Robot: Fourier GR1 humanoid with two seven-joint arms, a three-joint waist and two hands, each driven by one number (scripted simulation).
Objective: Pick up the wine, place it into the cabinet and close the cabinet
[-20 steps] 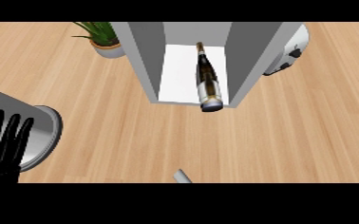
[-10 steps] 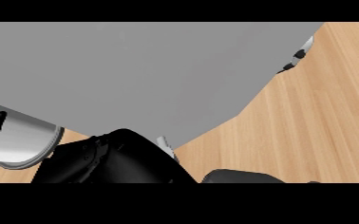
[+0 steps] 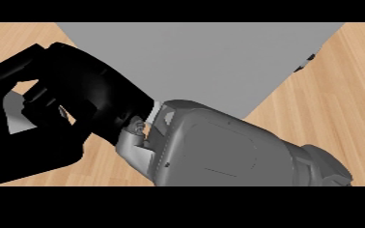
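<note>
Fingers [image 3: 43,101] of right hand [image 3: 85,96] curled, holding nothing visible; wine hidden; cabinet [image 3: 206,63] behind.

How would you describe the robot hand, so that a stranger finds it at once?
Start from the large flat grey panel that fills the upper middle above the wooden counter. Below it a bulky grey forearm comes in from the lower right. The robot hand sits at its upper-left end, the only large black shape among grey and pale wood.

A black hand [image 3: 78,101] on a grey forearm [image 3: 228,149] fills the view; grey cabinet [image 3: 214,58] behind, wooden counter [image 3: 321,111] beside.
</note>
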